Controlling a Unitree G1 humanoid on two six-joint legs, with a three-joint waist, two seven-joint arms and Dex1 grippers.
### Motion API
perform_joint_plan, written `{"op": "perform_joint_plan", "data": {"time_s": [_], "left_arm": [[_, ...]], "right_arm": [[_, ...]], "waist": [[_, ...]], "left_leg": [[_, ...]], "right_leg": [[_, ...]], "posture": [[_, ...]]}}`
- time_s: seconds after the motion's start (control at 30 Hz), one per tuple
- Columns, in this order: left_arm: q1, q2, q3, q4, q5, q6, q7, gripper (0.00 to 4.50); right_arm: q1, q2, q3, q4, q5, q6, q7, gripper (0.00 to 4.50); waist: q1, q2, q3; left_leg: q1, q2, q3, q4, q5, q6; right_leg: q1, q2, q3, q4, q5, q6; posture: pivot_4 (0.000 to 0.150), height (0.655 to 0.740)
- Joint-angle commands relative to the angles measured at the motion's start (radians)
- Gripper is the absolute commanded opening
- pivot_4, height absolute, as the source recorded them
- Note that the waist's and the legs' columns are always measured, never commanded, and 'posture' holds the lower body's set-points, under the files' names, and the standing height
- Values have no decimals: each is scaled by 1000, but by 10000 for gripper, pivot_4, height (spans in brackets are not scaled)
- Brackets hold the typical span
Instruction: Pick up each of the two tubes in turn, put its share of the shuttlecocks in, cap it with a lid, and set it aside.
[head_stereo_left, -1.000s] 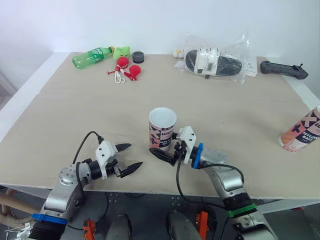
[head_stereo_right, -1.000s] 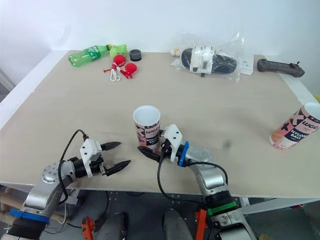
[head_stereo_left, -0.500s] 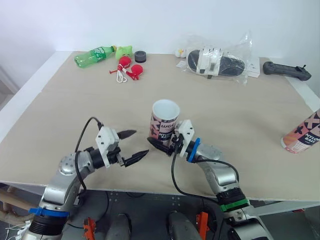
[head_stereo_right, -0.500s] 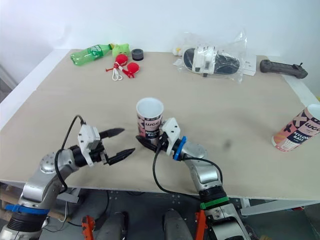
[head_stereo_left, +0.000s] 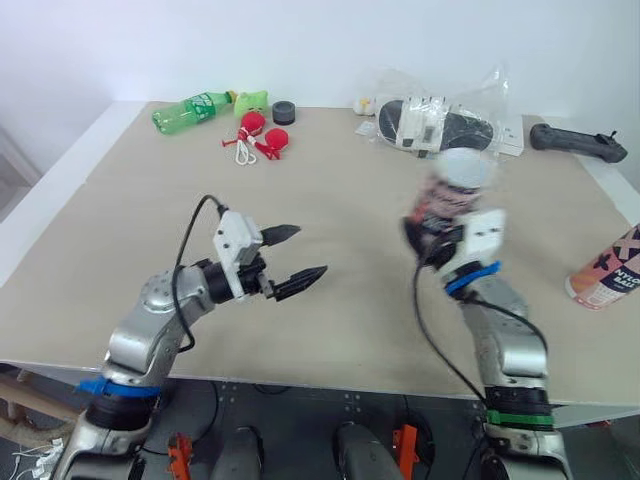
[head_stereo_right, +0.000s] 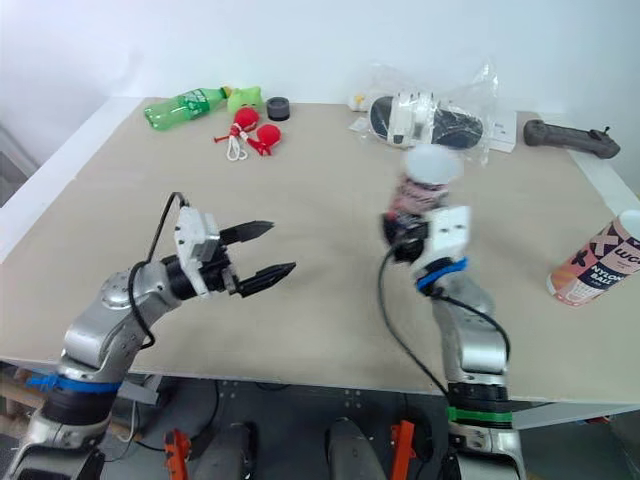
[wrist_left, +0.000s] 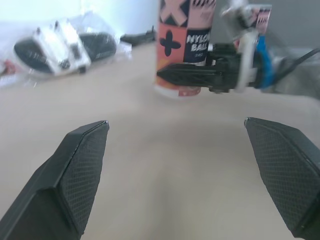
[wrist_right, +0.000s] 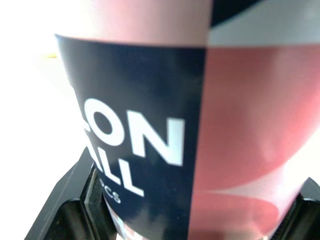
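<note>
Right end effector (head_stereo_left: 428, 240) pinches a pink, black and white cardboard tube (head_stereo_left: 447, 195), upright and open-mouthed, over the beige counter (head_stereo_left: 150, 200). Left end effector (head_stereo_left: 301, 252) hangs alongside, fingers spread wide. A second matching tube (head_stereo_left: 605, 270) stands at the counter's right edge.

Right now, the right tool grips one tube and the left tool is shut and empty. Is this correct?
Not quite. The left tool is open, not shut: the left wrist view shows its fingers wide apart, nothing between them. The rest holds: the right tool grips one tube.
</note>
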Motion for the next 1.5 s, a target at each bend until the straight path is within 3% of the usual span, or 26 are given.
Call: {"op": "perform_joint_plan", "data": {"time_s": [0.03,0.47,0.53,0.57,0.7,1.2,1.37,1.5], "left_arm": [[-63,-33,-27,28,12,-1,2,45000],[-89,-76,-61,57,47,-24,-10,45000],[-82,-75,-59,54,48,-26,-12,45000],[-79,-73,-58,53,48,-27,-13,45000],[-75,-68,-52,56,47,-29,-20,45000],[73,15,22,41,60,-63,-8,45000],[175,80,87,26,65,-88,-6,45000],[267,137,148,-9,89,-110,17,45000]], "right_arm": [[-10,-12,-61,36,-35,-15,-114,31316],[7,-11,-108,251,-29,-110,-194,31316],[13,-11,-105,253,-25,-121,-195,41656],[19,-10,-103,248,-24,-126,-194,44592],[48,-5,-93,202,-15,-131,-185,44592],[331,-7,-74,-346,76,124,-95,44592],[446,-104,-97,-484,190,225,89,44592],[547,-265,-96,-560,372,308,377,44592]], "waist": [[-7,0,0],[-18,1,0],[-18,1,0],[-17,1,0],[-17,1,0],[-12,2,0],[-11,2,0],[-11,1,0]], "left_leg": [[0,0,0,-1,0,0],[3,0,0,-6,0,1],[3,0,0,-6,0,1],[3,0,0,-6,0,1],[3,0,0,-6,0,1],[3,0,0,-8,0,1],[3,0,0,-8,0,1],[3,0,1,-8,0,1]], "right_leg": [[0,0,0,0,0,0],[2,0,1,-3,-1,0],[2,0,1,-3,0,0],[2,0,1,-3,0,0],[1,1,1,-3,-1,0],[0,0,1,-3,-2,-1],[0,0,1,-3,-2,-1],[1,0,2,-3,-4,-4]], "posture": [[1500,7400],[1500,7400],[1500,7400],[1500,7400],[1500,7400],[1500,7400],[1500,7400],[1500,7400]]}}
